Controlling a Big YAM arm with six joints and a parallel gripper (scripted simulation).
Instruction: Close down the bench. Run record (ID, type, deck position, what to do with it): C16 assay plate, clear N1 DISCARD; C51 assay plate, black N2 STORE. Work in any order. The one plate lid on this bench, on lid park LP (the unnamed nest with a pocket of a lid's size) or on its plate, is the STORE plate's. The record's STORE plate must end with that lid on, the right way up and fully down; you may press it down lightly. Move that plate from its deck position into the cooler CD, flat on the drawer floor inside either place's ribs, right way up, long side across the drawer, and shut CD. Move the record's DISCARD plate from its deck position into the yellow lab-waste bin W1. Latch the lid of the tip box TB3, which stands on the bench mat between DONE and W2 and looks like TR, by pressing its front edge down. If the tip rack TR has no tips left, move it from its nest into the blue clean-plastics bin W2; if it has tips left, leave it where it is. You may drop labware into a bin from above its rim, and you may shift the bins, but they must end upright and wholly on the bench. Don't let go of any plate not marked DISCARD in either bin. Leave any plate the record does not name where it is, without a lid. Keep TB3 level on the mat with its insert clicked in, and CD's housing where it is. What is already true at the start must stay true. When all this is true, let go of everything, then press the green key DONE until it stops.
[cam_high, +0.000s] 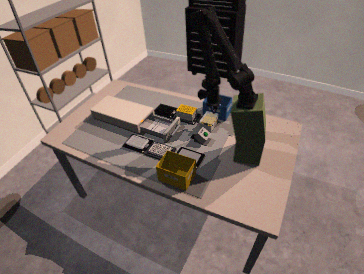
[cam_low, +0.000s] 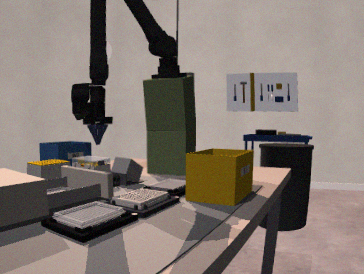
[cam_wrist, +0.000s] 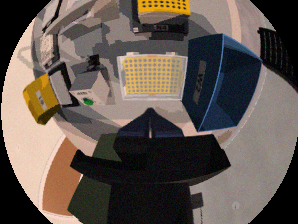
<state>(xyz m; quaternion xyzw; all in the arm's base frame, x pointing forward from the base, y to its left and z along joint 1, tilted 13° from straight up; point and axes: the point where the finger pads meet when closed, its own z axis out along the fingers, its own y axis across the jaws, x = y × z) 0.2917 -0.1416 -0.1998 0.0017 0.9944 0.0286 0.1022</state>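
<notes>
My gripper (cam_low: 97, 131) is shut and empty. It hangs a little above the tip box TB3 (cam_low: 90, 161), which shows yellow tips through its lid in the wrist view (cam_wrist: 152, 76), just ahead of my fingertips (cam_wrist: 152, 119). The tip rack TR (cam_high: 186, 111) with its yellow top stands to the left of it. The green key DONE (cam_high: 202, 135) sits on its grey block in front of TB3. The blue bin W2 (cam_high: 220, 107) is right beside TB3. The yellow bin W1 (cam_high: 176, 170) stands at the mat's front edge. Three flat plates or lids lie in black nests (cam_high: 137, 142) (cam_high: 161, 149) (cam_high: 191, 156).
The white cooler CD (cam_high: 121, 112) stands at the left with its drawer (cam_high: 160, 127) pulled out. The arm's tall green pedestal (cam_high: 248, 129) stands at the right of the mat. A shelf with boxes stands off the table to the left.
</notes>
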